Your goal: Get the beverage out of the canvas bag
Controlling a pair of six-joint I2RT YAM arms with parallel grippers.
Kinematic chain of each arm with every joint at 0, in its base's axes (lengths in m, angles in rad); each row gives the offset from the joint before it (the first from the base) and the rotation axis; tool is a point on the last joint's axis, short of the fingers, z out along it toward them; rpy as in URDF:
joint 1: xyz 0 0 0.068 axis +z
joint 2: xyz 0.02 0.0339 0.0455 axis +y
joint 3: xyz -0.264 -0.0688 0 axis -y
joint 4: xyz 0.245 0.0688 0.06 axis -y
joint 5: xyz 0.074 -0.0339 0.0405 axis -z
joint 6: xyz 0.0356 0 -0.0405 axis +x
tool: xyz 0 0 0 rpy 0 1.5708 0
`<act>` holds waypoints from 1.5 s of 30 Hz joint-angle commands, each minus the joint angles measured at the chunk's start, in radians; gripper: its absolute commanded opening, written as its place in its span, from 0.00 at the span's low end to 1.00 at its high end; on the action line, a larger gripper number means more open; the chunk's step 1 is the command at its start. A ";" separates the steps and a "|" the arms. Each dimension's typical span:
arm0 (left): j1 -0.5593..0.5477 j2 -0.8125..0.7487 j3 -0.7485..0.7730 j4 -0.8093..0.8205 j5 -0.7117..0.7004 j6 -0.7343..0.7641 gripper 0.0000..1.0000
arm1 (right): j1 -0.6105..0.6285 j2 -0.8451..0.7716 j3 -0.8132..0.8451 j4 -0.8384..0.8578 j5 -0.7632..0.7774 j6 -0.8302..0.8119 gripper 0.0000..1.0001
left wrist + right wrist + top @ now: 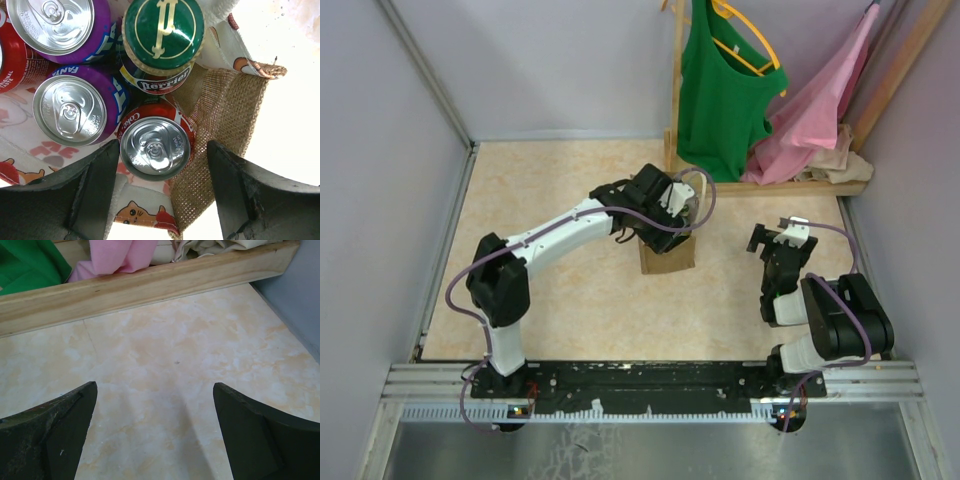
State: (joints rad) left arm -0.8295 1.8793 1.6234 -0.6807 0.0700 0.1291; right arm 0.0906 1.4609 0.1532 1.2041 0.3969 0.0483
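Observation:
The tan canvas bag (667,255) stands upright mid-table. My left gripper (682,212) hovers right above its mouth, open. In the left wrist view the burlap wall (226,120) and cat-print lining show, with several drinks inside: a red Coke can (155,148) directly between my open fingers (95,190), two purple Fanta cans (70,111), a green-capped Perrier bottle (163,35) and another red can at the left edge (15,70). My left gripper (162,192) holds nothing. My right gripper (775,238) is open and empty over bare table to the right of the bag (155,430).
A wooden clothes rack (770,186) stands at the back right with a green top (720,90) and pink cloth (820,110); its base beam shows in the right wrist view (150,287). Grey walls enclose the table.

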 commanded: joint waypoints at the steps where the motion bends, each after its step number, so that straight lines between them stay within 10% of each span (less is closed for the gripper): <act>1: -0.021 0.053 -0.004 -0.118 0.013 -0.011 0.78 | -0.006 -0.008 0.019 0.043 0.004 0.002 0.99; 40: 0.066 0.190 -0.028 -0.102 0.085 0.014 0.75 | -0.006 -0.008 0.019 0.043 0.005 0.002 0.99; 45: 0.075 0.190 -0.031 -0.102 0.092 0.015 0.40 | -0.006 -0.009 0.019 0.043 0.005 0.002 0.99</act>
State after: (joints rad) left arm -0.7685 2.0045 1.6520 -0.6483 0.1818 0.1253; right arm 0.0902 1.4609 0.1532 1.2041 0.3969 0.0483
